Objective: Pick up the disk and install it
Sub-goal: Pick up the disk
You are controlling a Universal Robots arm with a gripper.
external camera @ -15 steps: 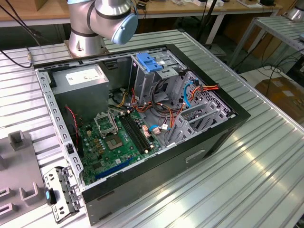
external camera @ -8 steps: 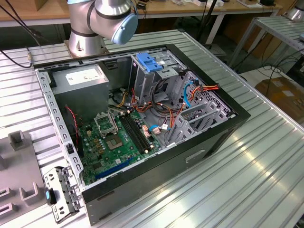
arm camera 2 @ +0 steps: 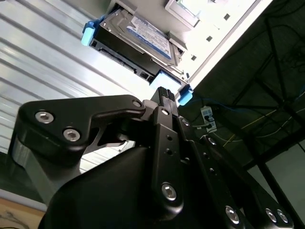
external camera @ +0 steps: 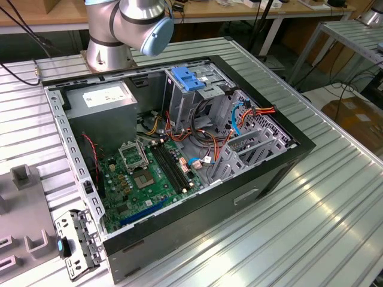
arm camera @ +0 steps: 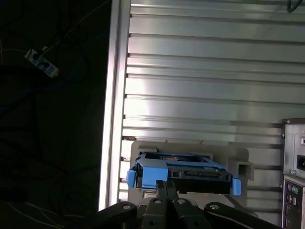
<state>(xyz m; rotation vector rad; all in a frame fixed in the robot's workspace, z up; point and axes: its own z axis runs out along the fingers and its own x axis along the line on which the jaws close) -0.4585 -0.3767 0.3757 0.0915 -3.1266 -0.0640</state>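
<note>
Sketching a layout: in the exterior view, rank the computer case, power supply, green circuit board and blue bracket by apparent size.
1. computer case
2. green circuit board
3. power supply
4. blue bracket, smallest

Bright glare streaks the ribbed table (arm camera: 200,90); beyond its edge, darkness.

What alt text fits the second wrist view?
The disk, on edge with blue side rails, sits on a grey holder on the ribbed metal table. The black gripper, jaws closed, points at its near rail.
</note>
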